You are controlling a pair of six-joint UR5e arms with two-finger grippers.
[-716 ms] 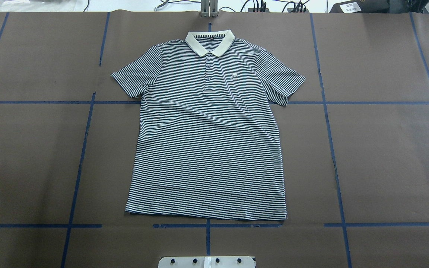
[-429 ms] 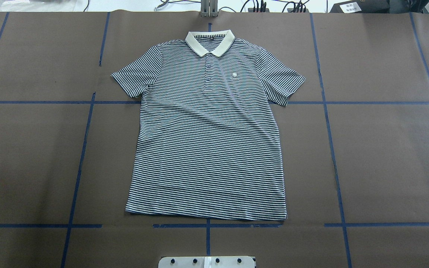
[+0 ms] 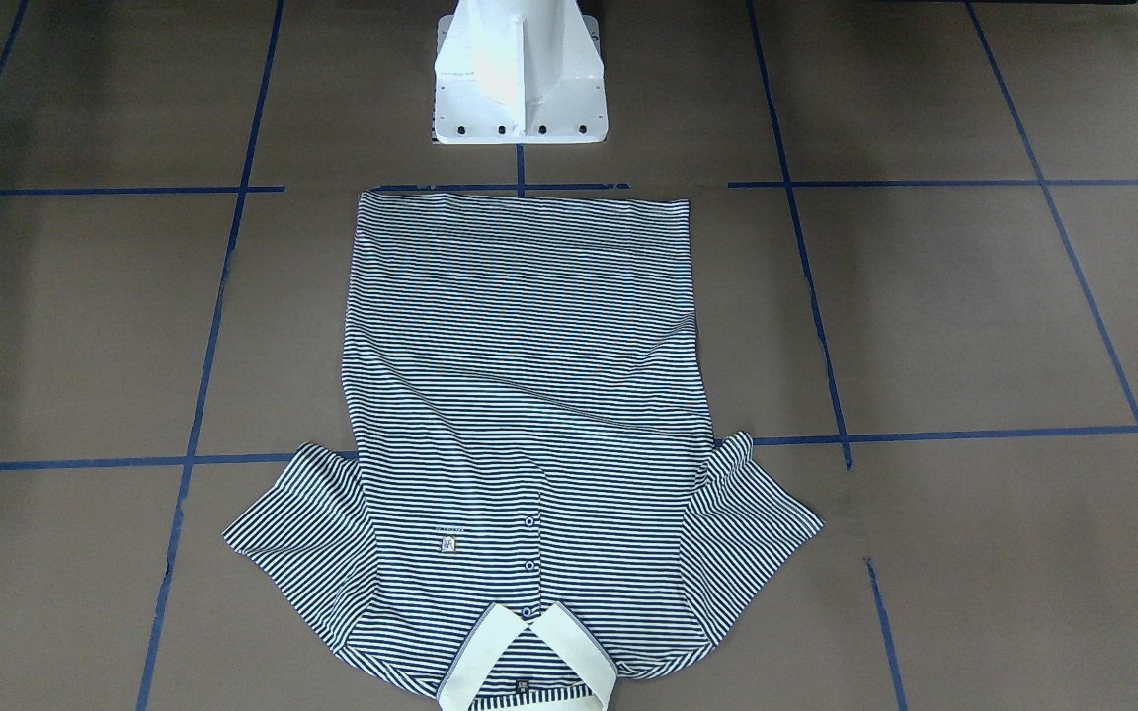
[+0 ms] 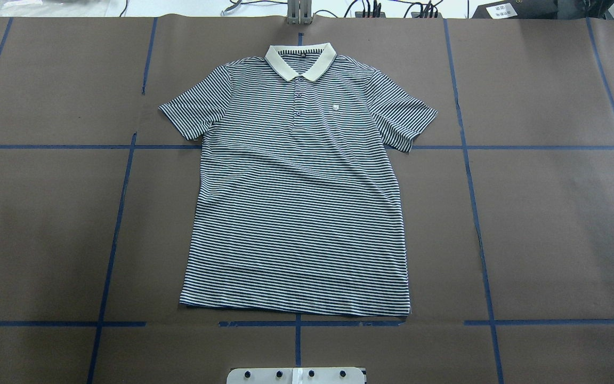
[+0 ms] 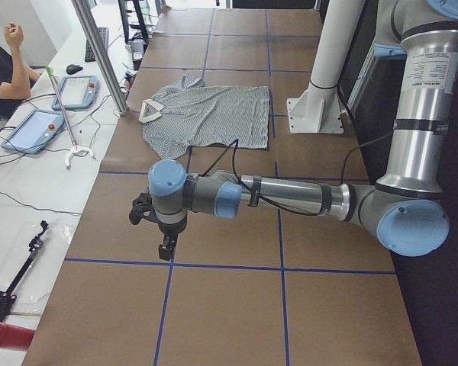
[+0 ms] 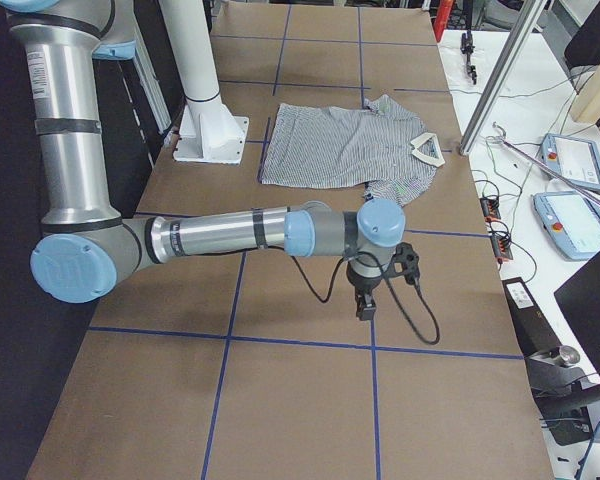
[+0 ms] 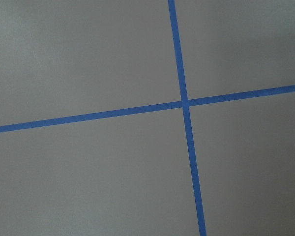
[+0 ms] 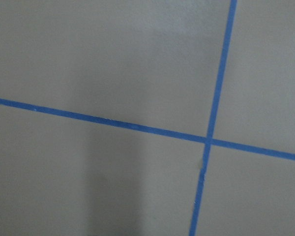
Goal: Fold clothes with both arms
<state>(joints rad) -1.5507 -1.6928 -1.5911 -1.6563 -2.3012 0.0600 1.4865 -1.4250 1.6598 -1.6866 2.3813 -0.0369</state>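
While the shirt (image 4: pixel 296 186) lay flat, front up and unfolded at the middle of the desk (image 4: pixel 552 229), collar (image 4: pixel 300 60) far from the robot and hem beside the pedestal (image 3: pixel 518 74), neither gripper touched it. Item: left gripper (image 5: pixel 166 250), pointed down above the desk, well apart from the shirt toward the robot's left; open or closed could not be told. Item: right gripper (image 6: pixel 364 310), pointed down, well apart on the opposite side; state likewise could not be told. Wrist views showed crossed blue tape (image 7: pixel 184 103) on the desk.
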